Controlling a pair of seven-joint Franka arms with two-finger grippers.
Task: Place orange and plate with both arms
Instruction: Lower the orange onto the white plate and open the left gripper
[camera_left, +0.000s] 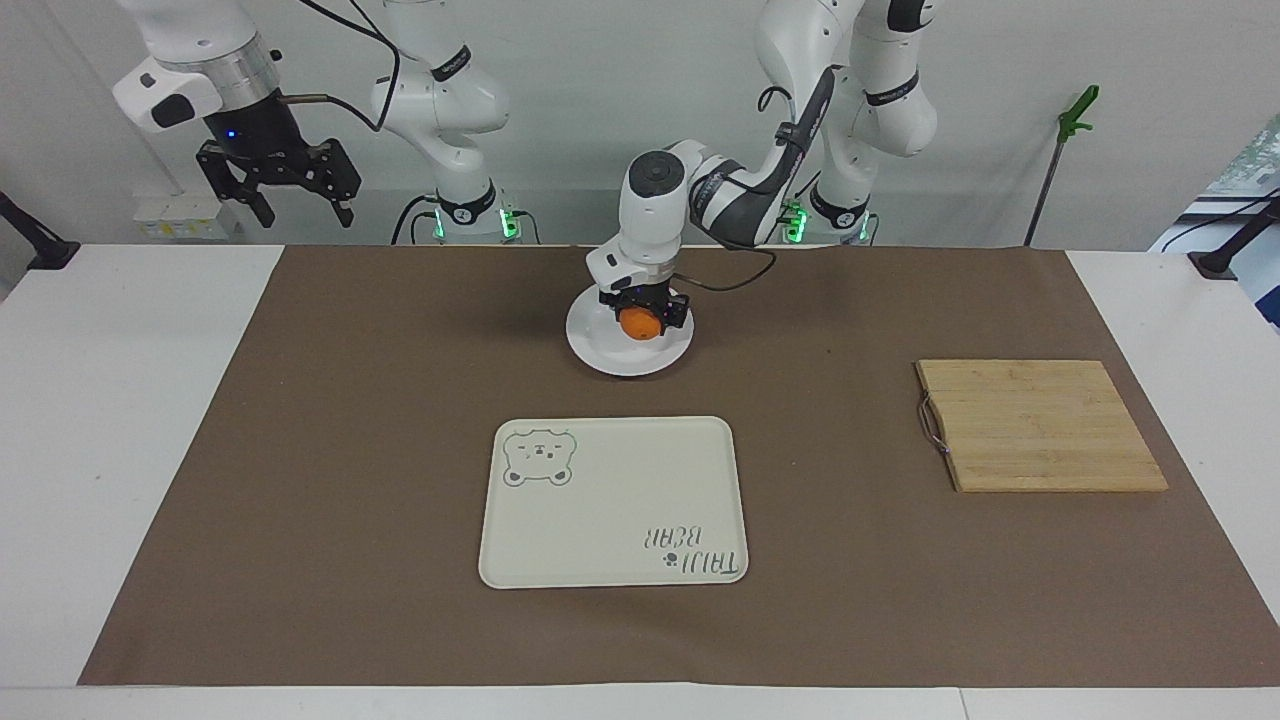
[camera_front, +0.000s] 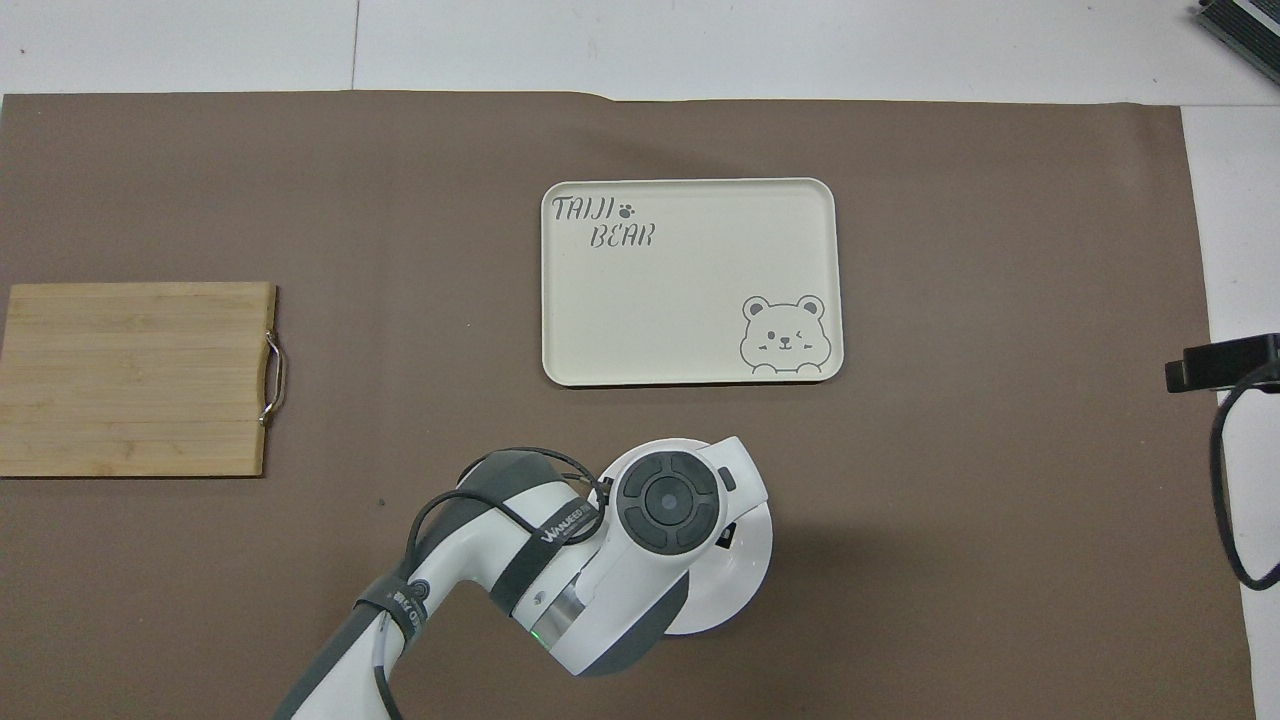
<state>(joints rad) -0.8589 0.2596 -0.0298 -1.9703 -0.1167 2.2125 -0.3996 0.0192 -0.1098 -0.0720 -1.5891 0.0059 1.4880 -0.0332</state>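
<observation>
"taiji bear" on tray (camera_front: 690, 290); "wanueed" on left arm strap (camera_front: 565, 522)

Plate (camera_left: 600, 355) glossy white; board (camera_left: 1040, 425) bare wood (metal handle); tray (camera_left: 600, 510) matt cream; table cover (camera_left: 300, 450) matt brown paper.
</observation>
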